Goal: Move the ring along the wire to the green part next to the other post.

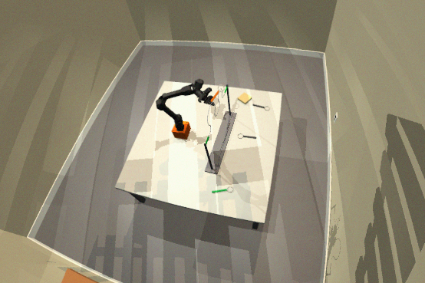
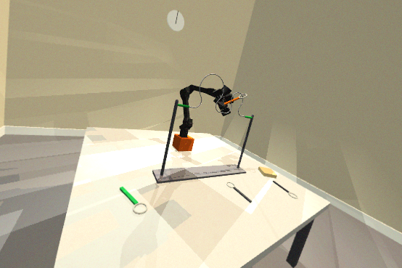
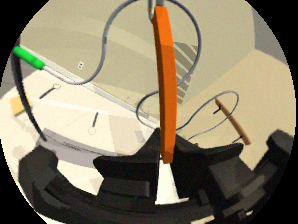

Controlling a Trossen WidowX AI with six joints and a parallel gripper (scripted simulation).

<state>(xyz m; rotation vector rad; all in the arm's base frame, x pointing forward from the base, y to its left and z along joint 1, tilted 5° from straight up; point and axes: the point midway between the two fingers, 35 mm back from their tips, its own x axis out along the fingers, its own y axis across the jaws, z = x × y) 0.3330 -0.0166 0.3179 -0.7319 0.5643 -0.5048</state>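
My gripper [image 1: 212, 101] [image 2: 225, 104] [image 3: 160, 129] is shut on the lower end of the orange handle [image 1: 215, 96] [image 2: 232, 100] [image 3: 167, 85]. The handle slants up to the ring [image 2: 245, 94], which is at the grey wire [image 2: 212, 74] [image 3: 104, 37] near its right-hand bends in the exterior view. The ring seems to be around the wire; whether they touch cannot be told. One green part [image 1: 226, 90] [image 2: 248, 117] [image 3: 28, 57] is close by at the right post [image 1: 228, 100] [image 2: 245, 141]. The other green part [image 1: 207, 140] [image 2: 183, 105] is at the left post [image 1: 208, 156] [image 2: 169, 138].
Wire loops hang close to the gripper and arm. The posts stand on a grey base [image 1: 217, 156] [image 2: 199, 173]. Beyond it lie a yellow block [image 1: 244, 98] [image 2: 267, 172] [image 3: 21, 105], a green-handled ring [image 1: 219, 191] [image 2: 128, 195] and two dark-handled rings.
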